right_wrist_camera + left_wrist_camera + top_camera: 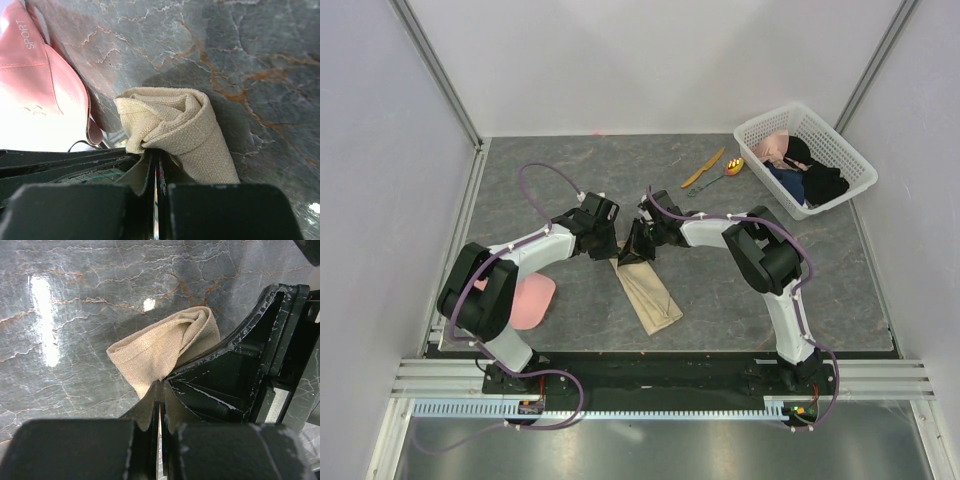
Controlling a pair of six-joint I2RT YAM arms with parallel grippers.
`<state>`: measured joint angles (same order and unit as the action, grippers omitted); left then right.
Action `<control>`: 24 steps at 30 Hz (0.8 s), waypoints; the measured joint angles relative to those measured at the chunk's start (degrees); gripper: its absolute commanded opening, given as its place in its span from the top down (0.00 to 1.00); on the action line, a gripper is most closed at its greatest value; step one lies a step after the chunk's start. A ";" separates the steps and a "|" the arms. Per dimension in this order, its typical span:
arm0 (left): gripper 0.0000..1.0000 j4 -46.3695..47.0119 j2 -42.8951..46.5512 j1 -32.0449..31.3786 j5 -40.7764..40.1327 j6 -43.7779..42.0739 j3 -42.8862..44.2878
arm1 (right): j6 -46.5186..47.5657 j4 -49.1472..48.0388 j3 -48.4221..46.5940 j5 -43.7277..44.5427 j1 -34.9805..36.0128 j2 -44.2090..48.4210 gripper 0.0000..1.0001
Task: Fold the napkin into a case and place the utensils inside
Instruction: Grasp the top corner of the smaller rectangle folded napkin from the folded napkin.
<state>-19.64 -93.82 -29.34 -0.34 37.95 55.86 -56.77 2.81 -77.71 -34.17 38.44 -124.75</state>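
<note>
Nearest the arm bases, a pink cap (532, 300) lies flat on the grey marbled table (570, 160) beside the left arm. Just past it, near the middle of the table, the napkin (648, 295) lies as a long, narrow folded strip set on a slant, its near end pointing toward the right arm's base and its far end lifted a little where the two arms meet. It is plain beige with a coarse, visible weave and no pattern. At that raised end the cloth is bunched and curled into soft rolled folds, with a stitched hem showing along one edge in the left wrist view. The left gripper (160, 386) has its jaws pressed together on a pinch of this bunched end, and the right gripper (155, 155) is likewise clamped tight on the cloth from the opposite side, so both grip the same end close to each other. Farther back and to the right, well apart from the napkin, the orange knife (703, 168) and the spoon (723, 174) lie side by side on the bare table. Beyond them, in the far right corner, stands a white basket (838, 140) holding dark and pink clothes.
</note>
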 measured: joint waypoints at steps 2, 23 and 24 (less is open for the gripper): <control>0.98 0.00 0.00 0.00 0.07 0.15 0.00 | 0.44 0.24 0.00 -0.04 -0.15 0.07 0.99; 0.98 0.83 0.00 -0.04 1.70 1.25 -0.46 | 4.46 5.73 -1.60 0.50 -3.67 2.01 0.99; 0.98 0.98 0.00 -0.04 1.97 1.25 -0.48 | 4.22 5.62 -2.03 0.48 -3.63 1.60 0.99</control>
<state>-18.65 -93.82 -29.39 1.63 39.20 55.37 -52.56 8.43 -79.75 -33.69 34.81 -123.15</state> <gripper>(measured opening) 0.025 0.011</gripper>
